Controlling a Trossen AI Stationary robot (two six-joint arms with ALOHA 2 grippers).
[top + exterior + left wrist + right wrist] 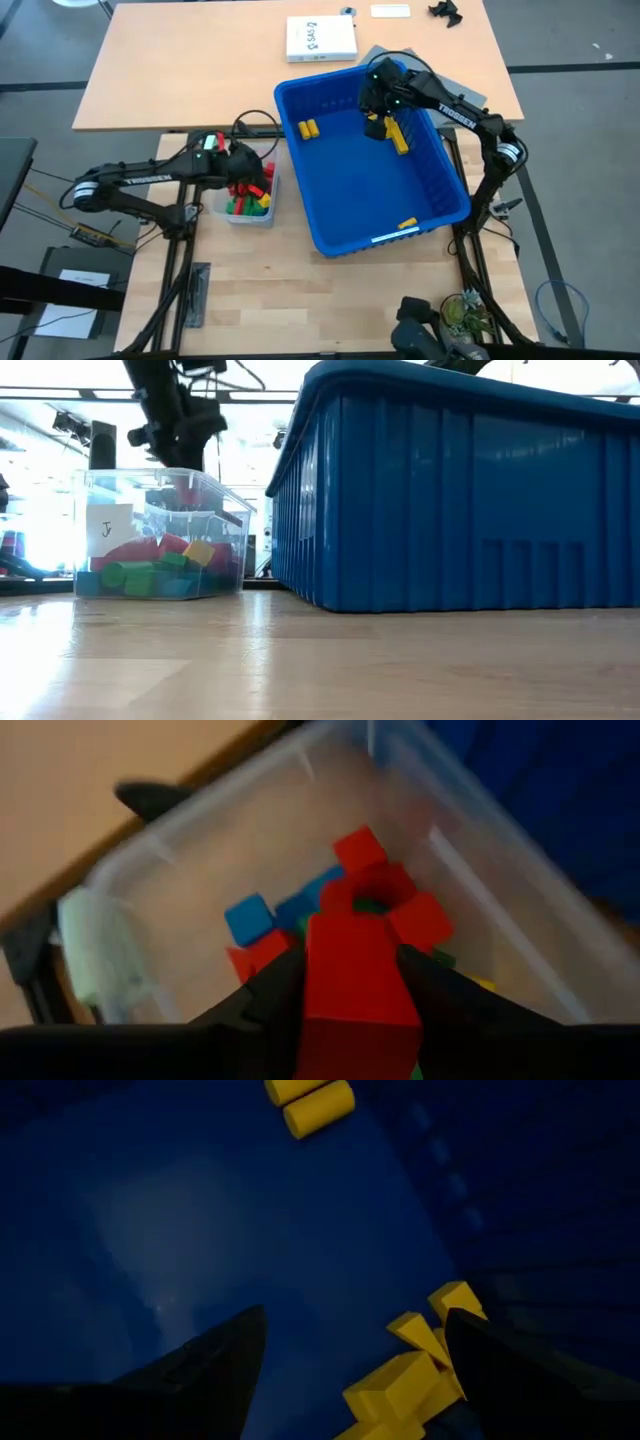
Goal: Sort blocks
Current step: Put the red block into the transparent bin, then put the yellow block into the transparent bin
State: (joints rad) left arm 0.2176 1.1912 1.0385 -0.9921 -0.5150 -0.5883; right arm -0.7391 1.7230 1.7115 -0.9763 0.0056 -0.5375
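A small clear tub (268, 213) left of the large blue bin (305, 225) holds red, green, blue and yellow blocks (300, 910). My left gripper (243, 172) hangs over the tub, tilted down, shut on a red block (355, 985). In the low view the tub (160, 535) stands beside the bin (460, 500). My right gripper (378, 125) is inside the bin near its far right corner, open, with a cluster of yellow blocks (405, 1375) lying on the bin floor between and beyond its fingers. Two more yellow blocks (309, 128) lie at the bin's far left and one (407, 224) near its front wall. My left gripper pinches the red block by two opposite sides (320, 970) between its two fingers, slanting down from above. The block is lifted clear over the tub's blocks and sticks out past the fingertips.
A second table beyond carries a white box (320, 38) and a small black object (447, 10). A potted plant (460, 312) stands at the near edge. The bin's walls close in the right gripper.
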